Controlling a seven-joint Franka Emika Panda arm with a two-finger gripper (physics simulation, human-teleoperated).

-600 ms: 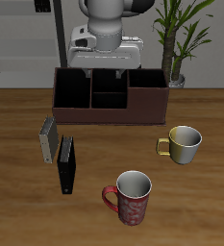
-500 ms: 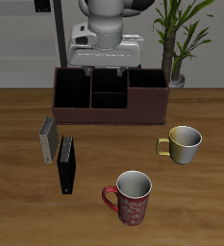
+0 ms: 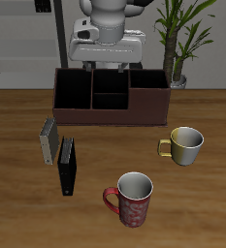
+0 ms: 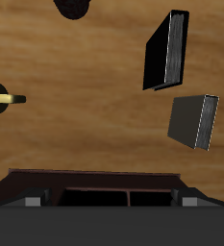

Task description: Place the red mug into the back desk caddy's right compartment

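Note:
The red mug [image 3: 134, 200] with its pale floral pattern stands upright near the table's front edge, handle to one side; only its dark edge [image 4: 77, 6] shows in the wrist view. The back desk caddy [image 3: 110, 118], a long dark reddish-brown box, sits at the table's back, its rim [image 4: 94, 176] also in the wrist view. Its right compartment [image 3: 149, 81] is the wide end section and holds nothing. My gripper [image 3: 105, 66] hangs open above the caddy's middle sections, far from the mug, with nothing between its fingers [image 4: 188, 200].
A metallic mug [image 3: 185, 145] with a yellow handle [image 4: 3, 99] stands between the caddy and the red mug. A black book [image 3: 66, 166] and a grey one [image 3: 48, 141] stand upright in front of the caddy's other end. A potted plant [image 3: 182, 39] stands behind the caddy.
My gripper has risen a little above the caddy. The mugs, books and caddy have not moved.

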